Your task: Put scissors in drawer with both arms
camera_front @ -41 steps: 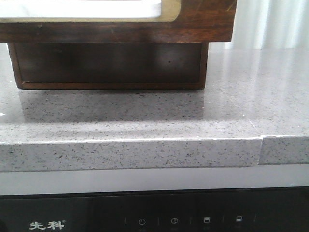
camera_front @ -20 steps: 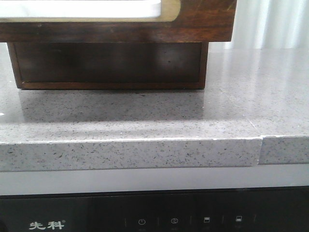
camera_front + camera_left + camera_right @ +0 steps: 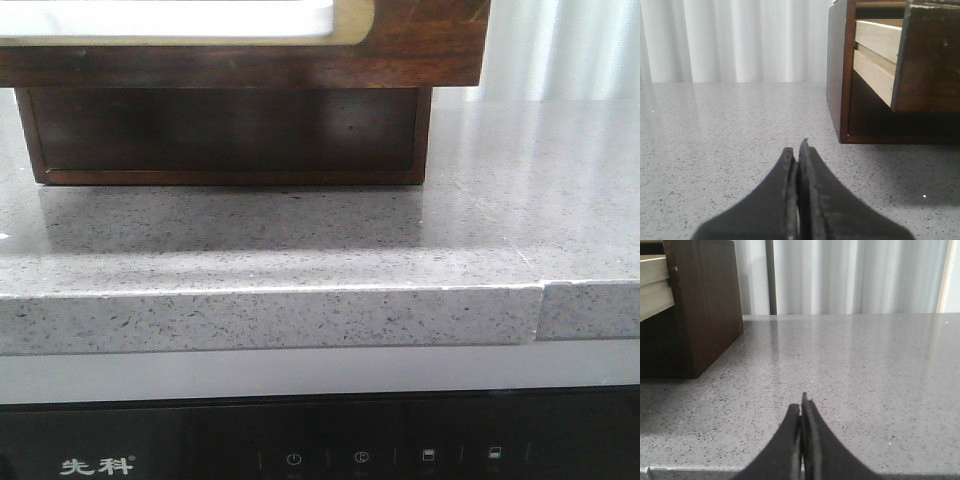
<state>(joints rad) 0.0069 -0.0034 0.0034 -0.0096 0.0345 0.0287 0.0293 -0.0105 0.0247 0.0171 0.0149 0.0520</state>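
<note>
Presently neither arm is engaged with anything. The left gripper (image 3: 798, 150) rests low over the speckled grey counter (image 3: 300, 240), its two dark fingers pressed together with nothing between them. The right gripper (image 3: 802, 407) is in the same condition: fingers closed against each other, empty, hovering just above the stone near its front edge.

The drawer (image 3: 920, 55) stands pulled out from the wooden cabinet (image 3: 839, 75); its pale side boards show in the left wrist view, and its scratched front with the brass-edged white panel (image 3: 180, 20) overhangs the counter in the front view. In my judgement it has been left projecting so that something can be dropped in from above, and the arms sit one to each side of the cabinet, clear of it.

The scissors cannot be found in any of the three views. Whether they already lie inside the drawer or somewhere off-camera cannot be told, since the drawer's interior is not shown. Their heading and the line of their blades therefore cannot be reported.

If they are inside, pushing the drawer shut would be the remaining step; this is inference only.
</note>
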